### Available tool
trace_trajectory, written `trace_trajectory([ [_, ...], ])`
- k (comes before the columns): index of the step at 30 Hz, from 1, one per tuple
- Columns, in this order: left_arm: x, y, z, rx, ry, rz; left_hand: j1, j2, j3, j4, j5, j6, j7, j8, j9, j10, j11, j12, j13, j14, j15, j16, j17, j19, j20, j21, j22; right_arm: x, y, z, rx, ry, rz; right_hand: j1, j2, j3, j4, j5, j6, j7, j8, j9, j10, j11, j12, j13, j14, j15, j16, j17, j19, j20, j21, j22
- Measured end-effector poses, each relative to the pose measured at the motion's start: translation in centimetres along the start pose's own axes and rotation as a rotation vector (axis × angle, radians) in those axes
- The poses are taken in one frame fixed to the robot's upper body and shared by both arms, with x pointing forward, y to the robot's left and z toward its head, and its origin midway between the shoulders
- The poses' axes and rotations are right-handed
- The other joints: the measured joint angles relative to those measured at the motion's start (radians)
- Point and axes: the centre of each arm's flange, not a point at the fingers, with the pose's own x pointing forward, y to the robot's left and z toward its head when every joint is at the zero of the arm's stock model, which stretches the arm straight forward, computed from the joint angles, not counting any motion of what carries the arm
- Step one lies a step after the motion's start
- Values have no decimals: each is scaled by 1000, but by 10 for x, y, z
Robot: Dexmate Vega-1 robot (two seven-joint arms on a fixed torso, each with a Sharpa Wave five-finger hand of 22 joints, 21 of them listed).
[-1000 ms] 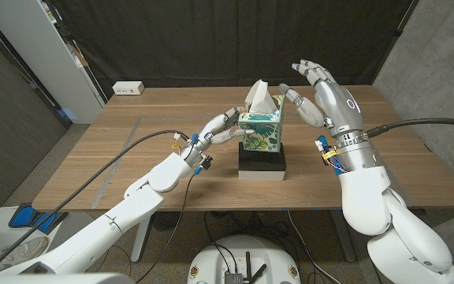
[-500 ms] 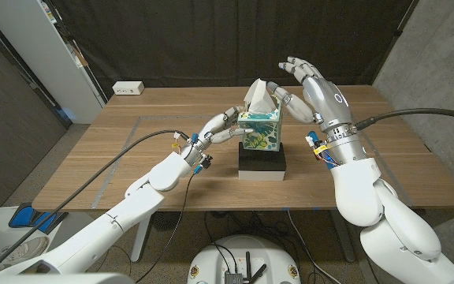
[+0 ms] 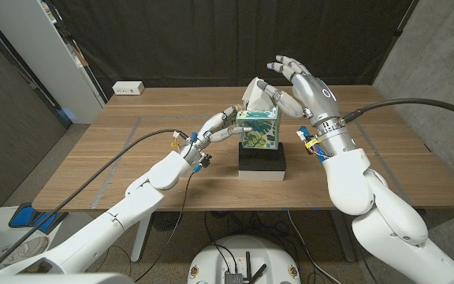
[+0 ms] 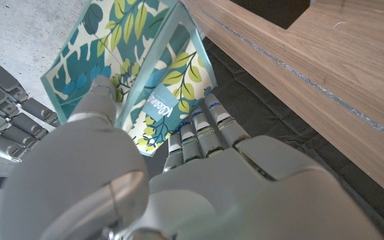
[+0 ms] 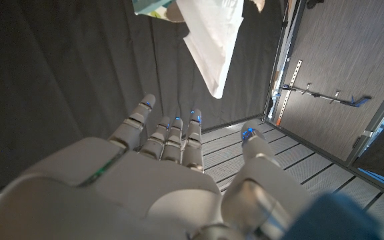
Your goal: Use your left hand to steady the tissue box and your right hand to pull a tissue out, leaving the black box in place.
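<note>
Tissue box (image 3: 259, 128) held above black box (image 3: 262, 162), tissue (image 3: 255, 91) sticking out.

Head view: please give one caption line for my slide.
Left hand steadies tissue box above black box; right hand nears tissue.

A wooden worktop (image 3: 132, 150) stands before a black curtain (image 3: 172, 39); a white cabinet (image 3: 50, 55) on the left, grey floor (image 3: 14, 158).

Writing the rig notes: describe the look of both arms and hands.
Both arms have glossy white rounded shells. The left hand and right hand are silver-grey metal with jointed segments. A black cable loops to the left wrist, another to the right. Small blue, yellow and red connectors sit at each wrist. The right wrist view shows blue lights on the fingers.
</note>
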Motion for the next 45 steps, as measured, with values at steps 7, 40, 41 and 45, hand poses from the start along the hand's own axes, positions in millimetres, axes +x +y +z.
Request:
trace_trajectory([
  [7,1,1,-1,-2,-1,1,0,0,4,4,0,0,0,0,0,0,0,0,0,0,0,0,0,0,0,0,0,5,3,-1,-2,2,6,13,8,-6,-6,-9,68,15,22,8,0,0,0,0,-9,6,-8,-5,-3,-3,-7,0],
  [40,-2,-3,5,-5,-18,-4,-2,-3,6,2,-3,1,-1,0,-1,0,0,0,0,-4,4,0,0,-5,5,-4,0,5,2,-8,-113,88,-39,117,-13,0,-22,-9,228,50,72,28,13,7,5,0,-5,10,-8,-23,8,0,-7,0],
  [41,-3,-3,6,-3,-19,-2,-2,-3,6,2,-3,1,-1,0,-1,0,0,0,0,-4,4,0,0,-5,5,-4,0,4,2,-8,-114,89,-39,128,-12,3,-25,-9,240,47,78,31,22,8,11,0,-5,9,-8,-23,8,1,-7,0],
  [45,-4,-5,7,-1,-21,-2,-2,-3,6,2,-3,1,-1,0,-1,0,0,0,0,-3,4,0,-1,-5,5,-4,0,2,1,-8,-123,88,-40,163,-21,7,-29,-9,291,46,109,45,49,3,12,0,-1,5,-8,-23,19,-3,-7,0],
])
